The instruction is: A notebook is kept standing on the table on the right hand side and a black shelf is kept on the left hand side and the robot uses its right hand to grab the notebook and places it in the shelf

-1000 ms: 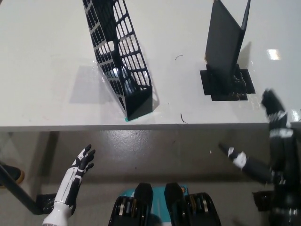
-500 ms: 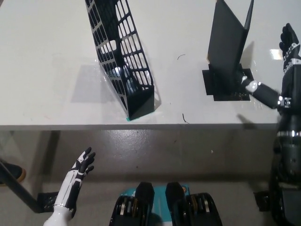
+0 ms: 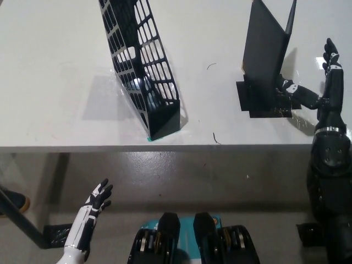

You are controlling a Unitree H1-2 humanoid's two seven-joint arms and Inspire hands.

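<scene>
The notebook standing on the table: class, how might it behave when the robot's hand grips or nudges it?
The notebook stands tall on a narrow base, so a sideways nudge would probably tip it. Its covers look thin and splayed, so they may flex. The open right hand is beside it, not yet holding it.

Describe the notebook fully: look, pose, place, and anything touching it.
The notebook is dark grey to black, matte, standing upright and slightly open in a V on a black base on the white table's right side. The open black right hand is beside its lower right edge, one finger reaching its foot; contact is unclear.
</scene>
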